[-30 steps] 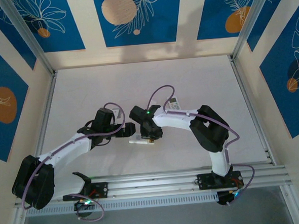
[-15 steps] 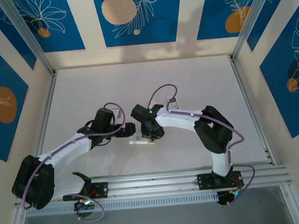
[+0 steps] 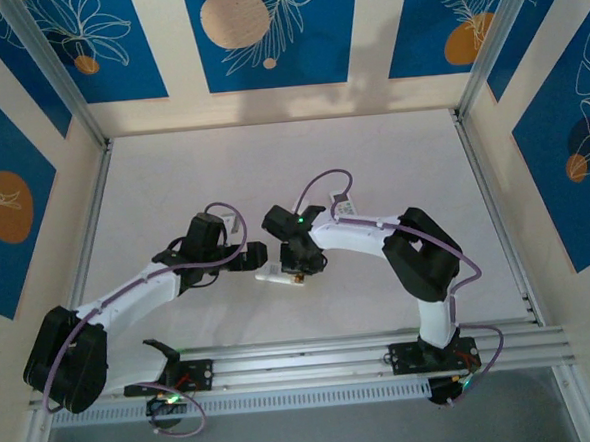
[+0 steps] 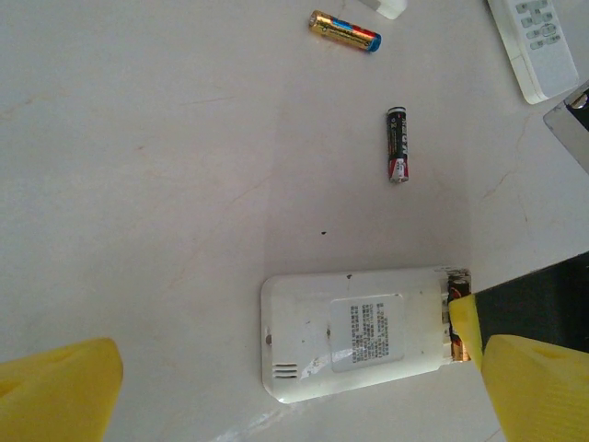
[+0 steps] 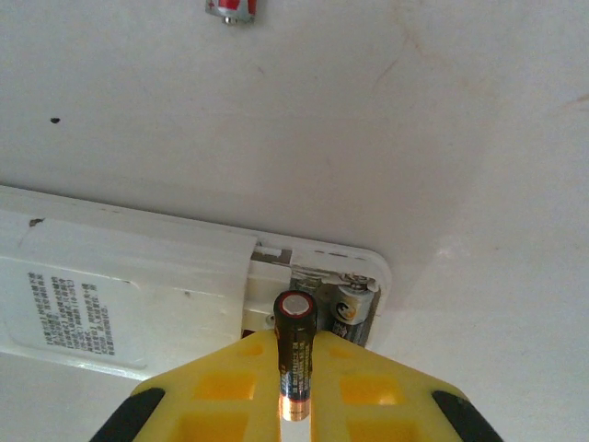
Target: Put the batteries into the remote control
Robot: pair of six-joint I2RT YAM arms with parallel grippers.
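The left gripper [image 3: 256,255] hung low over the white surface [image 3: 271,162] with its jaws spread wide and nothing between them. From its wrist camera, the remote control [image 4: 354,331] lay on the surface between its 2 yellow fingers [image 4: 55,396], back side up with the printed label showing. It was clearly apart from the left-hand finger. The remote's battery compartment [image 4: 456,313] was uncovered at the end toward the right-hand finger. Ahead of this gripper, well apart from the remote, lay 2 loose batteries. A black battery [image 4: 397,144] lay ahead and to the right, and a gold battery [image 4: 344,30] lay farther out, slightly left of it. A second remote [image 4: 534,41] lay buttons up at the far right ahead.

Just to the right, the right gripper [image 5: 295,382] was clamped on a held battery [image 5: 295,354], dark with a coppery band. The battery was pinched between the yellow pads with its flat end pointing forward at the open compartment. Directly ahead of these fingertips, 1 seated battery [image 5: 354,308] already filled the right-hand slot. The held battery's tip was over the compartment's near edge, in line with the slot to the left. Whether it touched the remote could not be told.
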